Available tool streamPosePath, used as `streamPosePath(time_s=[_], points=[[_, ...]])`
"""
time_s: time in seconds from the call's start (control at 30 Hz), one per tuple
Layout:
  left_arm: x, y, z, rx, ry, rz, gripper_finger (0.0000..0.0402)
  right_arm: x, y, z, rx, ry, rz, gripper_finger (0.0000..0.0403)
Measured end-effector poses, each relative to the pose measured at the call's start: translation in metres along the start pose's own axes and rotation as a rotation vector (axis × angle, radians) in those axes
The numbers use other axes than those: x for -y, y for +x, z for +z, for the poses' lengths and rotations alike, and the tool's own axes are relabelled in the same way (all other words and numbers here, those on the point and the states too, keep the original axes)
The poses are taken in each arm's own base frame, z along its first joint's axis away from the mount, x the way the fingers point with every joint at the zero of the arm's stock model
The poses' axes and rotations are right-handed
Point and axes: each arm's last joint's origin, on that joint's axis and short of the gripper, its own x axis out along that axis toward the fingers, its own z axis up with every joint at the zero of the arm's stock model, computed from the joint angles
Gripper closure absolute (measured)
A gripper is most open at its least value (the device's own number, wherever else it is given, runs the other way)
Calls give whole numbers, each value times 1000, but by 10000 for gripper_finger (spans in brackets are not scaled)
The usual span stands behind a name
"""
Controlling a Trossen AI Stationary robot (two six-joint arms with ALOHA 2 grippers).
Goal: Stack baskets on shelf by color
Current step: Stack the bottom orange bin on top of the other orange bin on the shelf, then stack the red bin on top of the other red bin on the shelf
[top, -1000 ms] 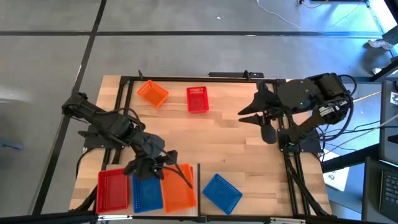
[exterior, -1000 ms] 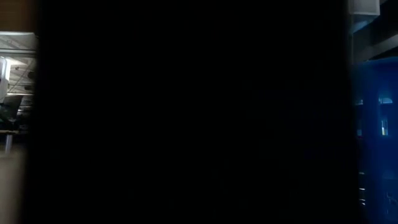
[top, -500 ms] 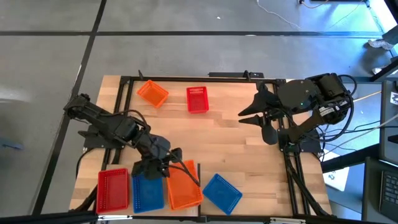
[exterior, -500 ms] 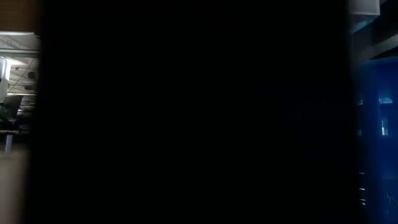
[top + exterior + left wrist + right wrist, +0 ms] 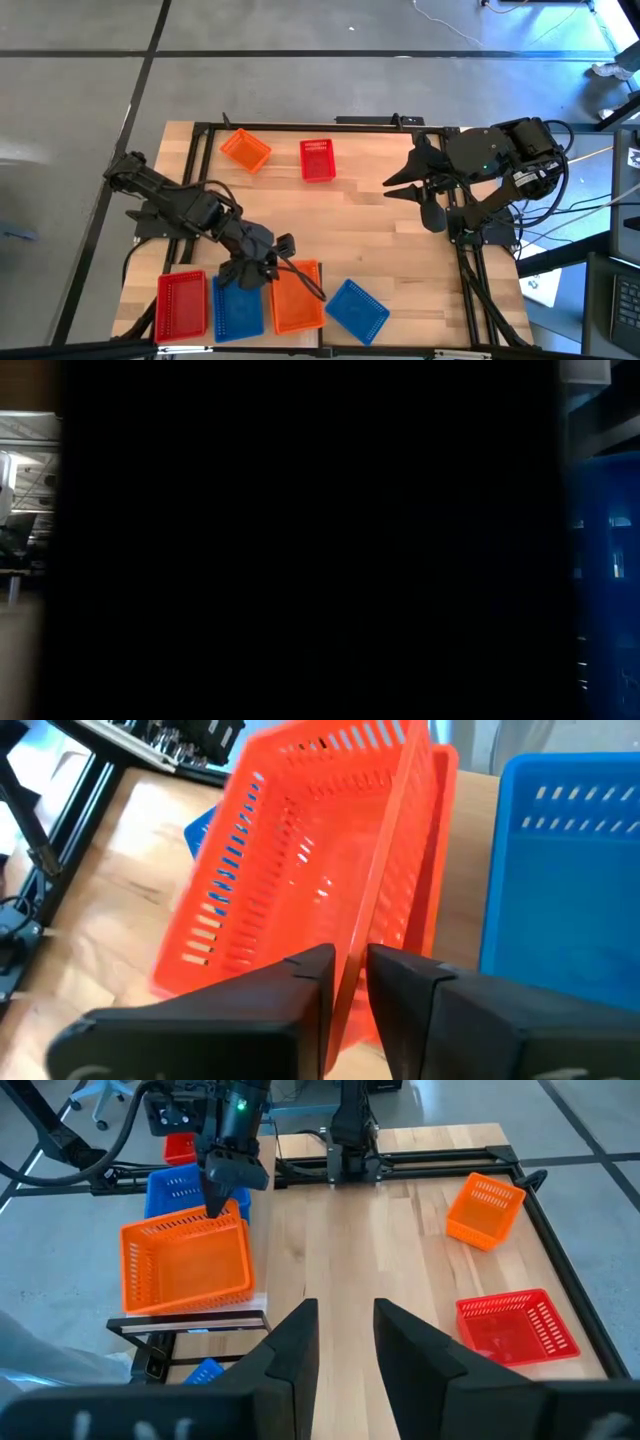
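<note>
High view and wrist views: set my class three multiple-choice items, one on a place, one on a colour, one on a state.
1. The left gripper is at:
A the far red basket
B the orange basket in the row of three
C the table's bare middle

2. The middle basket of that row is:
A blue
B red
C orange

3. The right gripper is:
A shut on a blue basket
B shut on a red basket
C open, holding nothing

Key:
1 B, the left wrist view shows orange mesh right at it.
2 A, blue shows between red and orange.
3 C, a clear gap shows, with nothing in it.
</note>
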Motion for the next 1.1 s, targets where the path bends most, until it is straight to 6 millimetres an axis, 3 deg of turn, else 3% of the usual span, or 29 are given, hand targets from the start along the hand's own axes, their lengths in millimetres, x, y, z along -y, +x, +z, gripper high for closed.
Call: streamPosePath(time_s=[0.53,0.93,1.1], points=[[6,1,5,-33,18,36,334,0,0,0,0,2,0,304],[19,-15,16,-57,66,135,335,0,0,0,0,2,1,304],[12,-37,9,-113,-142,343,335,0,0,0,2,16,-10,304]])
